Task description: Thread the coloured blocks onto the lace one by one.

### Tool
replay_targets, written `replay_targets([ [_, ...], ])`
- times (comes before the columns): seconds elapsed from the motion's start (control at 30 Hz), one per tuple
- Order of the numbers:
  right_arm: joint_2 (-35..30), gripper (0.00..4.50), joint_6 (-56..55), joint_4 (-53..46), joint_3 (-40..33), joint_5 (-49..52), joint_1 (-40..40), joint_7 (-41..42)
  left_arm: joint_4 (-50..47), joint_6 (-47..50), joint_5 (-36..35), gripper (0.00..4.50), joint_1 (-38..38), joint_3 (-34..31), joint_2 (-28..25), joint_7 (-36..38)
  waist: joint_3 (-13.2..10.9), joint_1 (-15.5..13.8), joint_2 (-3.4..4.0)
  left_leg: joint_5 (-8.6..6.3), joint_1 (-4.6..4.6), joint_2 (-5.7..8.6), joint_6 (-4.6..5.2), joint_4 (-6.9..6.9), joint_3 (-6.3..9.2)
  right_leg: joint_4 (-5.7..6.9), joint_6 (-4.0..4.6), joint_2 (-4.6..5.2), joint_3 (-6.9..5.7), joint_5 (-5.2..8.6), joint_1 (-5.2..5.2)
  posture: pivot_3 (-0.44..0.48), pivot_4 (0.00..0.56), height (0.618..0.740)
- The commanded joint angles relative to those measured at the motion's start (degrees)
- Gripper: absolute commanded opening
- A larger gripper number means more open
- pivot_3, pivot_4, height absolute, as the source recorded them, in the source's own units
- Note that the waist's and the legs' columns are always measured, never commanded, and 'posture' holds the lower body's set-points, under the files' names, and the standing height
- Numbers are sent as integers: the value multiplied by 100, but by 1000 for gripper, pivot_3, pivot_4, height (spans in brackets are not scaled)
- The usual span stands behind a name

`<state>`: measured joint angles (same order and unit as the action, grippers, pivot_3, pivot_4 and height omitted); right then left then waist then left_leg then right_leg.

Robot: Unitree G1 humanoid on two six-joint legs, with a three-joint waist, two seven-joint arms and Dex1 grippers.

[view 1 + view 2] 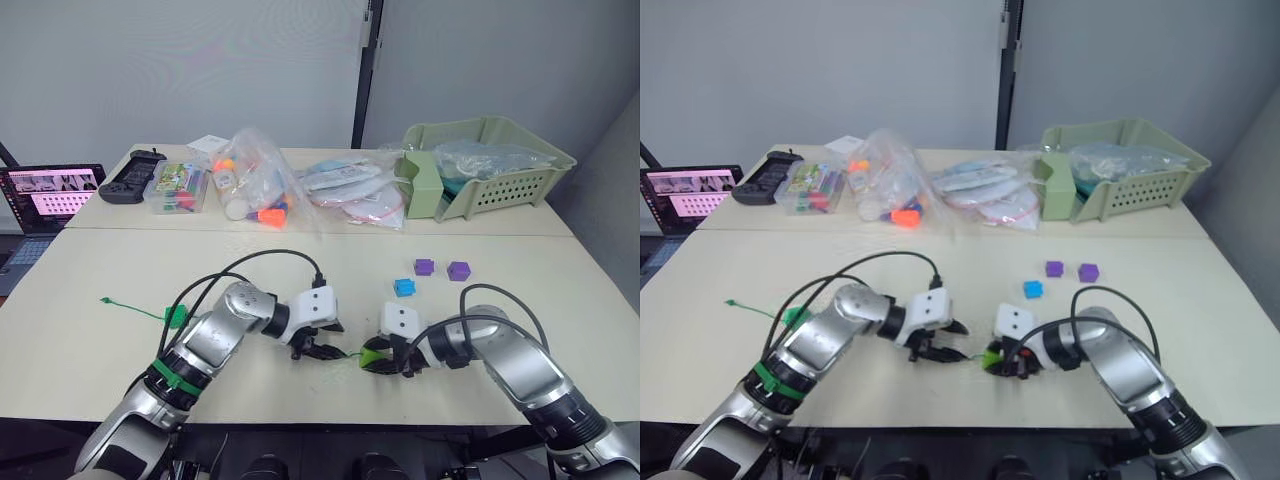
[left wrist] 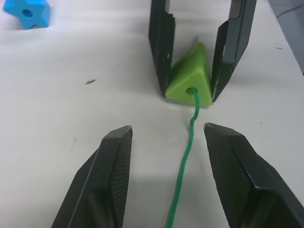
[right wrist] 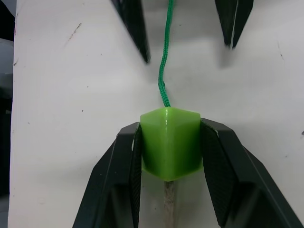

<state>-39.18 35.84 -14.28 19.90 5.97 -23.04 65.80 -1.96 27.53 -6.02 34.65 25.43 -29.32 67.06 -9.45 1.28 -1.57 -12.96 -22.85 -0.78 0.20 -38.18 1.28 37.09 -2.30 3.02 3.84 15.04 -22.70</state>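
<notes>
At the near edge of the table point(image 1: 90, 350), the two grippers are facing each other, tips close together. The left gripper point(image 1: 318, 348) is hovering with its fingers spread, the lace point(image 2: 183, 161) running between them untouched. The right gripper point(image 3: 171, 142) is pinching a light green block point(image 3: 170, 140) on both sides, and the lace is entering the block's hole; a silvery tip is poking out of the block's other side. The lace is trailing left across the table to a far-left end. Farther back on the right, a blue block point(image 1: 404, 287) and two purple blocks point(image 1: 424, 267) are lying loose, well apart from the grippers.
</notes>
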Motion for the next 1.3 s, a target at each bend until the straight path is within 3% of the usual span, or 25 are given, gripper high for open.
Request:
replay_targets([
  [0.03, 147, 2341, 112, -210, 21, 155, 176, -200, -317, -77, -92, 2547, -19, -24, 2, 69, 0, 2, 0, 0, 0, 0, 0, 0, 0, 0, 0, 0, 0, 0, 0, 0, 150, 740],
  [0.23, -101, 4382, 499, -775, -295, 401, 338, -337, -415, 121, -117, 2547, 241, 111, 225, 121, -1, -33, -1, 0, -11, 3, 0, -3, -1, 2, 0, 1, 1, 0, -9, 0, 150, 740],
  [0.27, -187, 4480, 554, -897, -409, 451, 407, -369, -457, 227, -107, 2547, 316, 144, 270, 114, -1, -51, -1, 0, -17, 4, 0, -5, -1, 2, 0, 2, 1, 0, -14, 0, 150, 740],
  [0.5, -737, 4480, 669, -1440, -1275, 851, 1042, -583, -538, 411, 102, 2547, 617, 580, 327, 185, -1, -60, -1, 0, -52, 11, 0, -19, 1, 4, -2, 9, 0, -1, -39, 0, 150, 740],
  [0.7, -895, 4500, 640, -1538, -1684, 1057, 1477, -752, -409, 345, 226, 4351, 680, 719, 460, 65, -2, -45, -2, 0, -50, 10, 0, -20, -9, 4, -3, 8, 2, 0, -39, 0, 150, 740],
  [0.73, -912, 4500, 648, -1571, -1687, 1069, 1530, -773, -363, 370, 298, 4471, 705, 791, 502, 15, -2, -44, -2, 0, -50, 9, 0, -19, -9, 5, -3, 5, 2, 0, -39, 0, 150, 740],
  [1.0, -911, 4500, 692, -1565, -1549, 1072, 1468, -1011, 241, -14, 820, 4471, 634, 1185, 657, -220, -2, -54, -2, 0, -51, 11, 0, -20, -15, 4, -4, 5, 2, 0, -38, 0, 150, 740],
  [1.1, -949, 4500, 683, -1568, -1513, 1091, 1467, -1018, 296, 24, 789, 3667, 589, 1166, 749, -185, -2, -74, -2, 0, -51, 14, 0, -20, -16, 3, -4, 8, 2, 0, -35, 0, 150, 740],
  [1.3, -986, 4500, 581, -1531, -1388, 1085, 1489, -1000, 287, -13, 759, 1641, 540, 1138, 773, -79, -2, -61, -2, 0, -50, 13, 0, -22, -16, 4, -5, 8, 2, 0, -35, 0, 150, 740],
])
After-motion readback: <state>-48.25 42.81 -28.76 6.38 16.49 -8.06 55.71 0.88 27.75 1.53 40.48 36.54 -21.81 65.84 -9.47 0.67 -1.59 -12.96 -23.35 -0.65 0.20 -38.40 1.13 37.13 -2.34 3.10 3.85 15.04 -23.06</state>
